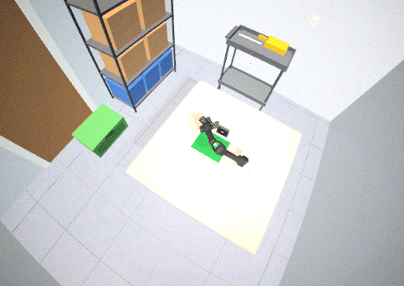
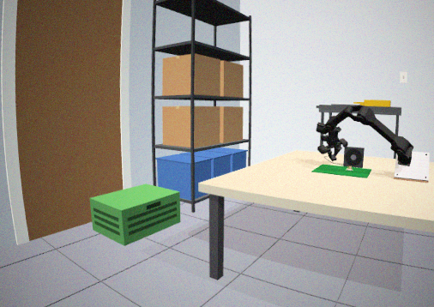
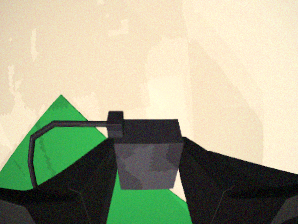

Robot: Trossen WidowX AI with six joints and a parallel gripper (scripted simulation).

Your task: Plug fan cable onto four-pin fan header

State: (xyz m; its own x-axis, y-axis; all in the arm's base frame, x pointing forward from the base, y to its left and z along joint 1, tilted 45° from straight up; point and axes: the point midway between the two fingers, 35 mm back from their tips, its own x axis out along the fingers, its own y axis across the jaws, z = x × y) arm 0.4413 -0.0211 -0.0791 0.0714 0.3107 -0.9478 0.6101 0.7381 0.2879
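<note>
My gripper (image 3: pixel 148 144) is shut on the fan cable's plug (image 3: pixel 149 172), a dark grey block held crosswise between the fingertips. The cable (image 3: pixel 32 159) leaves a small dark block at the plug's left end and bends down to the left. The green board (image 1: pixel 203 143) (image 2: pixel 327 170) (image 3: pixel 75 145) lies flat on the table. In the exterior view the gripper hangs above the board's left back side. The black fan (image 1: pixel 223 131) (image 2: pixel 353 157) stands upright at the board's back edge. The four-pin header cannot be made out; the wrist view shows none on the visible board.
The pale table (image 1: pixel 192 190) (image 2: pixel 266 192) carries the board and arm. A white panel (image 2: pixel 416 167) stands near the arm's base. A grey cart (image 1: pixel 255 50) with a yellow tool (image 1: pixel 276 45), a shelf rack with boxes and a green crate (image 1: pixel 100 126) (image 2: pixel 135 210) stand away from the table.
</note>
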